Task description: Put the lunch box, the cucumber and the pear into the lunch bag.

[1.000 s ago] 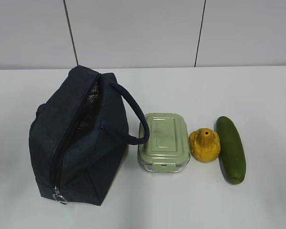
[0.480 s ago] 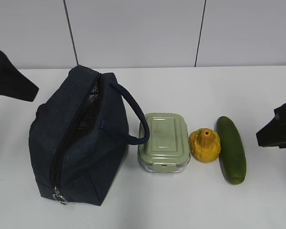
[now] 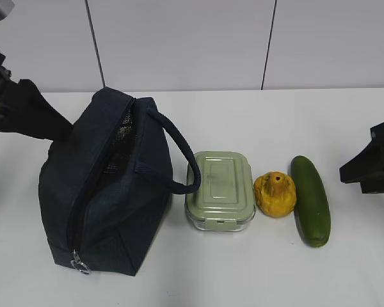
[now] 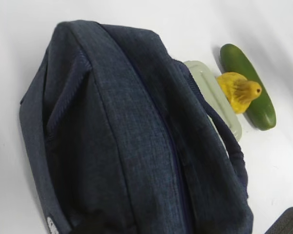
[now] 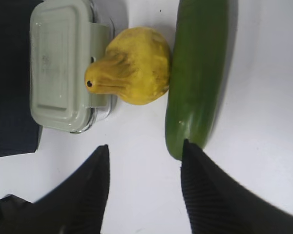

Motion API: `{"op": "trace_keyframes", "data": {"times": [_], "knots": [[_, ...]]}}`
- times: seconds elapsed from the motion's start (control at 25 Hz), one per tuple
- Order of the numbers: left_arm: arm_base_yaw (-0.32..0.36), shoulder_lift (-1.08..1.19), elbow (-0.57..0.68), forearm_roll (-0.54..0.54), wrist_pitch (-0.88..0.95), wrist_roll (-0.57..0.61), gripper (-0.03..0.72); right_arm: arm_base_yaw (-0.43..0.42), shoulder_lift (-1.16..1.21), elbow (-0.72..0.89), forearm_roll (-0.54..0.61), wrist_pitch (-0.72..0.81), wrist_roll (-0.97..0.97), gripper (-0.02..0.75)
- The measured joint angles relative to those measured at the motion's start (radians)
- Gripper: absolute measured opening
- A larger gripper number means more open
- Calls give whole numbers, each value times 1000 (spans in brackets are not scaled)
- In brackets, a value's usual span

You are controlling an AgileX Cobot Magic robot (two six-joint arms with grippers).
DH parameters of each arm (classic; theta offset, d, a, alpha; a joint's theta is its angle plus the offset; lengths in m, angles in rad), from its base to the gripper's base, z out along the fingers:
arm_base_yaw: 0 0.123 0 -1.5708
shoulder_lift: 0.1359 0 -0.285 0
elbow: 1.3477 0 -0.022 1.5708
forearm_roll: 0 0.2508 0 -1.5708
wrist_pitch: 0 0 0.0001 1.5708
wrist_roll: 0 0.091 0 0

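Note:
The navy lunch bag [image 3: 102, 192] stands at the left, its zip partly open on black mesh lining, ring pull [image 3: 79, 261] at the front. It fills the left wrist view [image 4: 127, 136]. The green-lidded lunch box [image 3: 219, 189], the yellow pear [image 3: 275, 194] and the dark green cucumber [image 3: 310, 199] lie in a row to its right. My right gripper [image 5: 145, 145] is open and empty above the table, one fingertip over the cucumber's [image 5: 198, 78] near end, with the pear [image 5: 132, 66] and lunch box [image 5: 61, 66] ahead. In the exterior view it [image 3: 370, 167] is right of the cucumber. My left arm [image 3: 22, 109] hangs behind the bag's far left corner, its jaws hidden.
The white table [image 3: 243, 275] runs to a pale panelled wall [image 3: 179, 45] at the back. The bag's rope handle [image 3: 179, 160] arches over towards the lunch box. A dark grey corner [image 4: 289, 222] shows at the bottom right of the left wrist view.
One second ago neither arm was in view. Both have come in: the left arm has moved right up to the bag's back corner, and the right gripper has come down slightly near the cucumber.

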Motion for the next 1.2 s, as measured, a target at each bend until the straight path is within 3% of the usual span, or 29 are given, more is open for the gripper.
{"op": "trace_keyframes", "data": {"times": [0.56, 0.68, 0.8, 0.88, 1.2], "knots": [[-1, 90, -1, 21, -5, 0, 344, 28, 75, -40, 29, -65, -63, 377], [-1, 117, -1, 33, -4, 0, 279, 28, 75, -40, 42, -69, -76, 377], [-1, 119, -1, 33, -4, 0, 102, 28, 79, -41, 47, -73, -78, 377], [-1, 119, -1, 35, -7, 0, 43, 28, 91, -40, 48, -75, -81, 377], [-1, 119, -1, 33, -18, 0, 25, 64, 190, -50, 55, -94, -83, 377]]}}
